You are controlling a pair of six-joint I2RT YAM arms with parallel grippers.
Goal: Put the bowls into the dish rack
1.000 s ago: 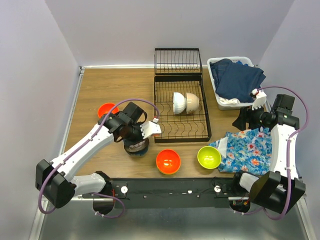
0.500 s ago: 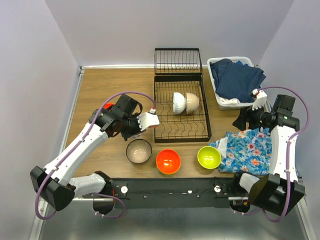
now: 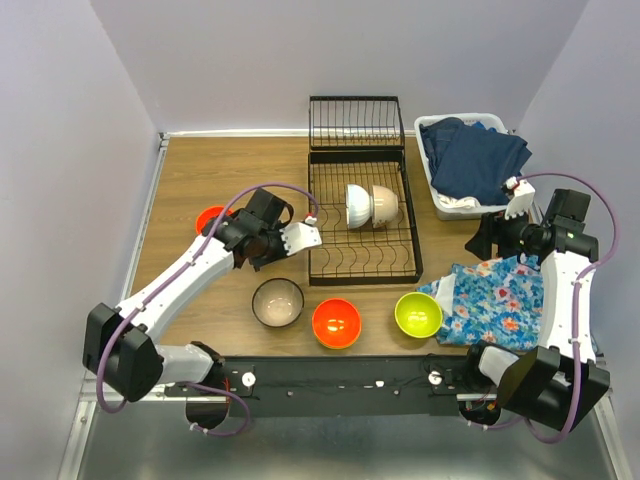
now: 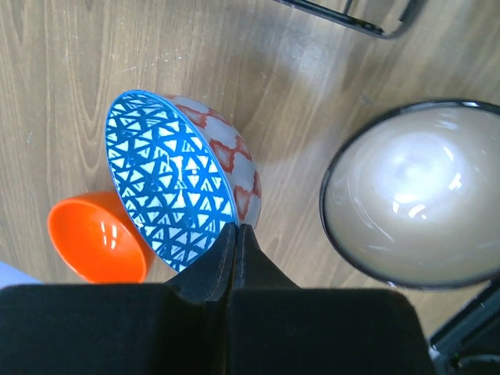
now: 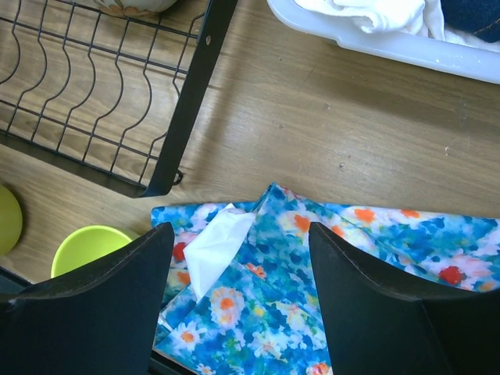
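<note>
My left claw (image 4: 236, 228) pinches the rim of the blue patterned bowl (image 4: 168, 183) (tilted on edge). My right claw (image 5: 238, 234) gapes wide over the floral cloth (image 5: 375, 266).

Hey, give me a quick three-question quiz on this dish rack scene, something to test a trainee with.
1. True or false: the left gripper is shut on the rim of the blue patterned bowl.
2. How many bowls stand in the dish rack?
3. What lies directly below the open right gripper? A: an orange bowl. B: the flowered cloth. C: a spoon.

Key: 1 true. 2 two, the white bowl and the cream bowl. 3 B.
</note>
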